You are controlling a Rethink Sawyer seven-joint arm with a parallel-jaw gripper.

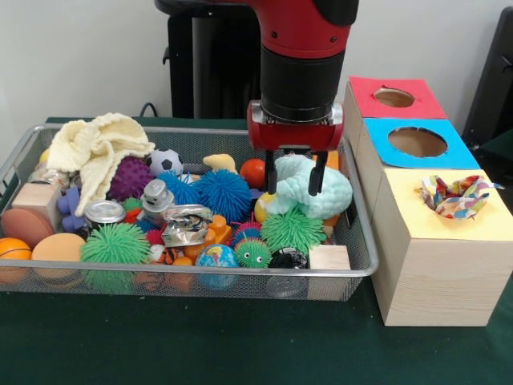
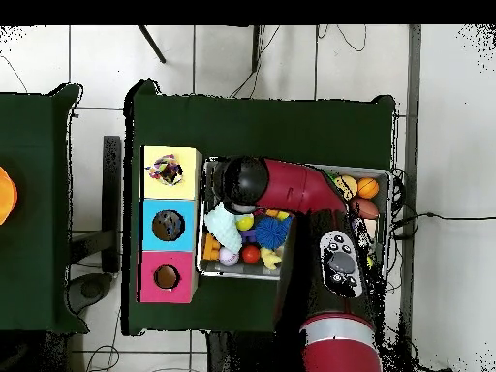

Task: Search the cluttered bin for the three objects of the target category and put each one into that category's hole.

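My gripper (image 1: pixel 295 173) hangs low over the right end of the wire bin (image 1: pixel 365 271). It is open, and its two black fingers (image 1: pixel 271 172) straddle the top of a mint-green knitted cloth (image 1: pixel 314 192) lying on the toys. In the overhead view the arm covers the gripper and the same mint cloth (image 2: pixel 222 229) shows at the bin's end beside the boxes. A cream knitted cloth (image 1: pixel 94 147) is heaped at the bin's far left. A multicoloured patterned cloth (image 1: pixel 455 197) sits in the hole of the yellow box (image 1: pixel 425 224).
The blue box (image 1: pixel 377 132) and the red box (image 1: pixel 365 87), each with an open round hole, stand in a row behind the yellow one. Spiky rubber balls, a globe ball (image 1: pixel 216 257), wooden blocks, a crushed can and orange balls crowd the bin.
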